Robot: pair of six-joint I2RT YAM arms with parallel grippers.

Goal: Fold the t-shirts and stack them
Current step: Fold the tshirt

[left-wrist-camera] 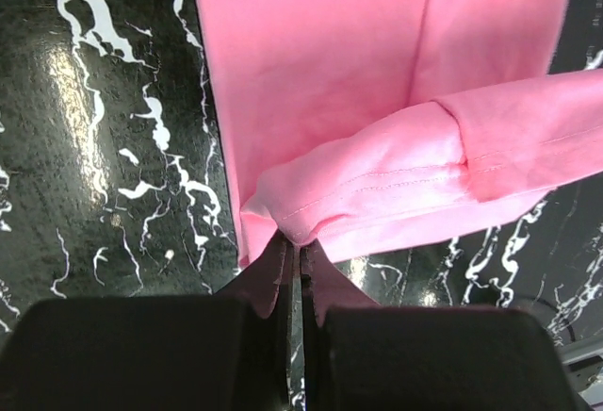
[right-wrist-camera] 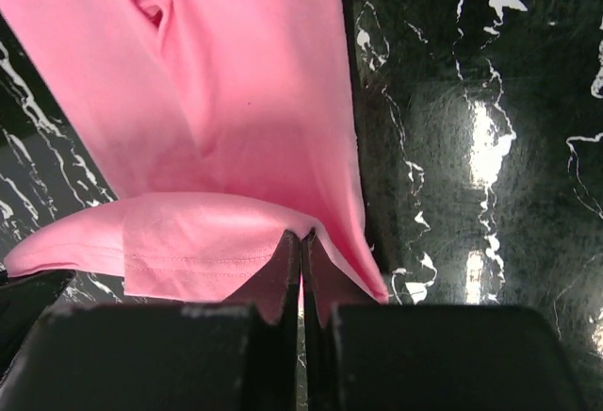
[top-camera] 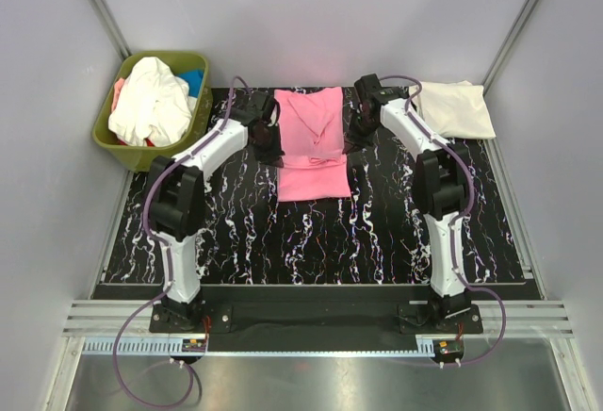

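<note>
A bright pink t-shirt (top-camera: 311,147) lies lengthwise at the middle back of the black marbled table (top-camera: 311,232), a fold across its nearer part lifted off the surface. My left gripper (top-camera: 270,136) is shut on its left edge; the left wrist view shows the pinched hem (left-wrist-camera: 297,234) at the fingertips (left-wrist-camera: 279,258). My right gripper (top-camera: 358,128) is shut on its right edge, shown in the right wrist view (right-wrist-camera: 303,238). A folded cream t-shirt (top-camera: 455,109) lies at the back right. White and blue shirts (top-camera: 151,100) are heaped in the bin.
An olive-green bin (top-camera: 118,138) stands off the table's back left corner. Grey walls close in at the back and both sides. The table's front half holds only the two arm bases.
</note>
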